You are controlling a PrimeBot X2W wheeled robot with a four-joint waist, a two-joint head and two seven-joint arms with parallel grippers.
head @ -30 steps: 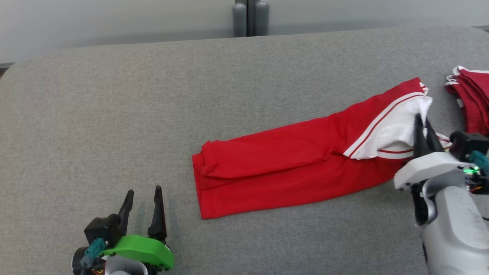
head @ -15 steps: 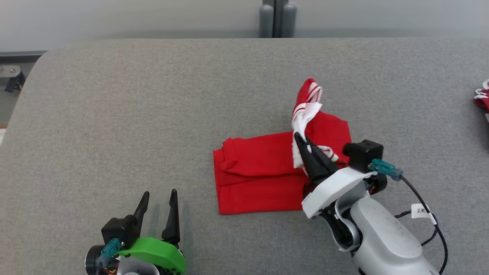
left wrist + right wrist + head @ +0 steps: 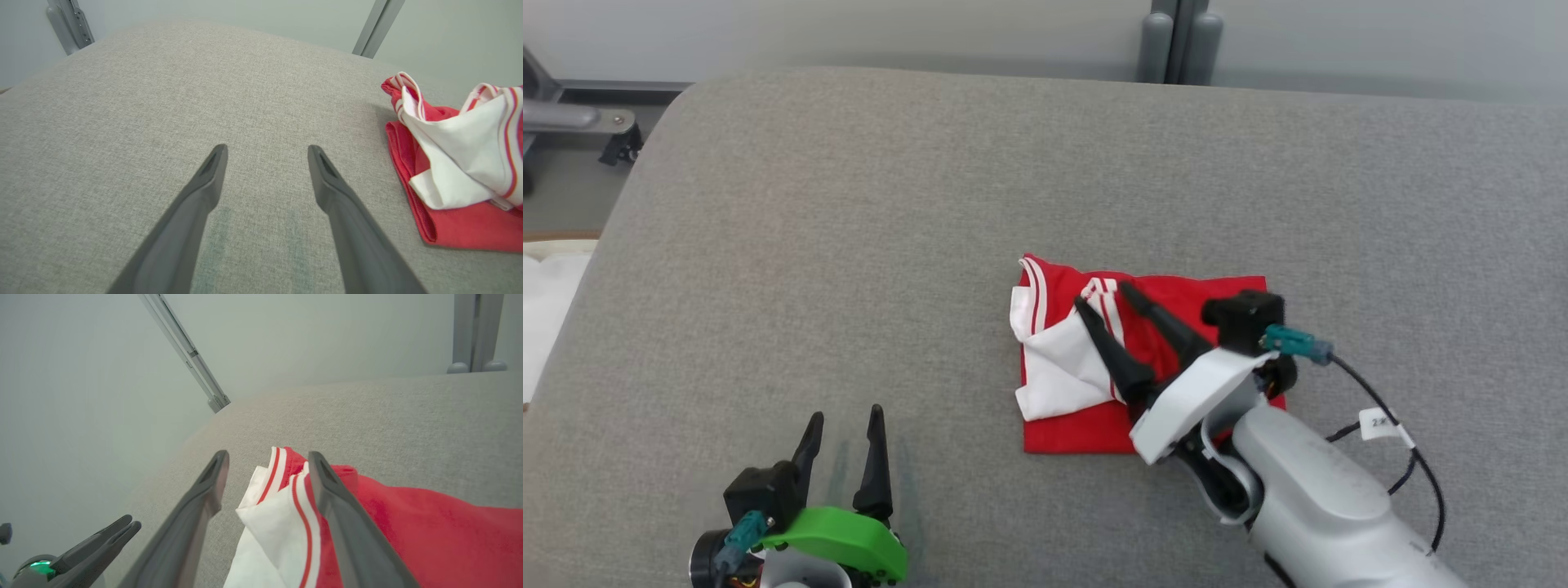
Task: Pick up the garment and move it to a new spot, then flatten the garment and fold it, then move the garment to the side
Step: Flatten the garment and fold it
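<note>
soft red garment with white striped panel lies folded on grey woven tabletop; right gripper jaws wide over it, left gripper jaws wide; pale wall behind

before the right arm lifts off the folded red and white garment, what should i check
1. right gripper jaws wide apart: ok
2. right gripper free of the folded red and white garment: cannot tell, it sits right over the cloth
3. fold neat: not ok, the white flap lies bunched at the garment's left end
4. left gripper open and apart from the garment: ok
5. bare grey fabric tabletop beside the garment: ok
</note>
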